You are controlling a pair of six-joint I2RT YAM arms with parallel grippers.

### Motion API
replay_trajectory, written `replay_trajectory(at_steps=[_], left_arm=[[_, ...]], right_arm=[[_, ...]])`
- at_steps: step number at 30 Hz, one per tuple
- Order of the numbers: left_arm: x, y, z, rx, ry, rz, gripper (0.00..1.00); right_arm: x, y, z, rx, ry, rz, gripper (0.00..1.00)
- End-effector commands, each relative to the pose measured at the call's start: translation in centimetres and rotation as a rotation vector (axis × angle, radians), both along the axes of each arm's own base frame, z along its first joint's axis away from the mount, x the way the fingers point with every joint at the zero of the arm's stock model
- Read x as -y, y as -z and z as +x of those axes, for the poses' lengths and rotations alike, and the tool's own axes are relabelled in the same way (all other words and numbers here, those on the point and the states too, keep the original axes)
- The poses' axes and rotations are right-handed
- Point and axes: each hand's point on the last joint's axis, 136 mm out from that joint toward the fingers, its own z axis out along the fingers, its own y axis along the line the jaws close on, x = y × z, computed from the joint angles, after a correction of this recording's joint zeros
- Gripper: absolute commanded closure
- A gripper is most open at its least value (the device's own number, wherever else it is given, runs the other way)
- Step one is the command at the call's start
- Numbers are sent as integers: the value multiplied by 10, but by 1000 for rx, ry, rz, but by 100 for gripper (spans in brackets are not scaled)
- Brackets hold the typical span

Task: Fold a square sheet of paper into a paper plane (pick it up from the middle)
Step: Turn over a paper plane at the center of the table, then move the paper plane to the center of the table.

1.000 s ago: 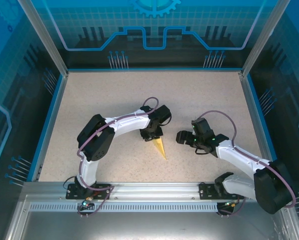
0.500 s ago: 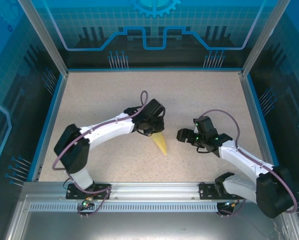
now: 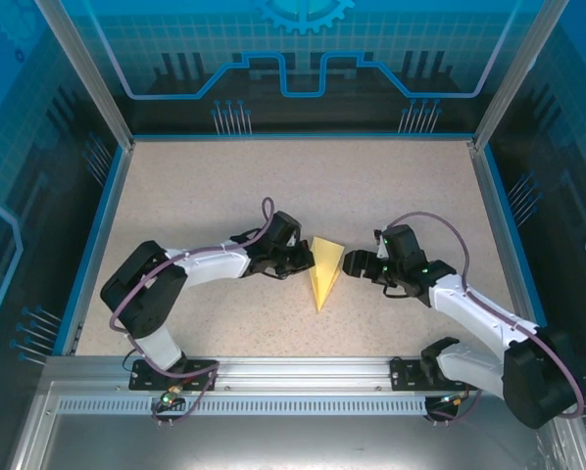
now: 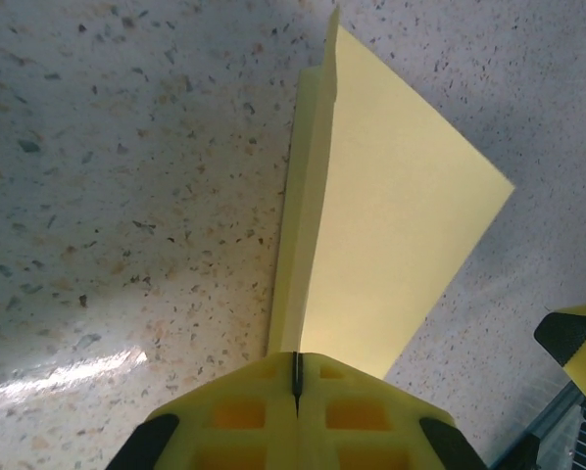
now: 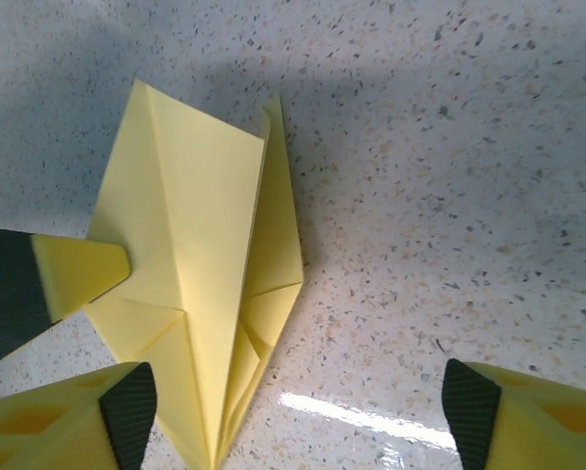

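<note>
the left gripper (image 3: 303,260) is seen pinched shut on the 9 o'clock edge of the paper plane (image 3: 324,274), found near the middle of the table (image 3: 195,196), nose toward 6 o'clock. at its 3 o'clock the right gripper (image 3: 349,264) is held spread, just beside a wing. a late wing fold is judged in hand; next, the free wing must be caught and creased squarely.

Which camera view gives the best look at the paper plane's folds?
Right wrist: the paper plane faces it, with creases and layered flaps plain. Left wrist sees mostly one wing, clamped in the shut left gripper. Top external shows it small, a plain yellow triangle.
</note>
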Motion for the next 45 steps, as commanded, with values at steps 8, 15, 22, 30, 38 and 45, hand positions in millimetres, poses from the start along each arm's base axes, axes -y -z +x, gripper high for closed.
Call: replay_trajectory(at_steps=[8,15,22,30,38,45], left_arm=[[-29,27,-14,-53,-56,26,100],[-30,28,-14,-52,-58,31,100],[-29,28,-14,-56,-49,30,100],[-25,23,-12,-53,-47,8,100],[-19,17,-10,-45,-39,-21,100],[-17,12,-11,-41,-34,-38,100]], right_arm=[[-64,-4,-2,35,-195,-118,38],[-98,3,-2,36,-271,-203,53],[-93,30,-5,-35,-261,-299,53],[-95,37,-10,-82,-265,-296,49],[-98,46,-29,-148,-303,-244,49],[-105,47,-38,-185,-313,-198,49]])
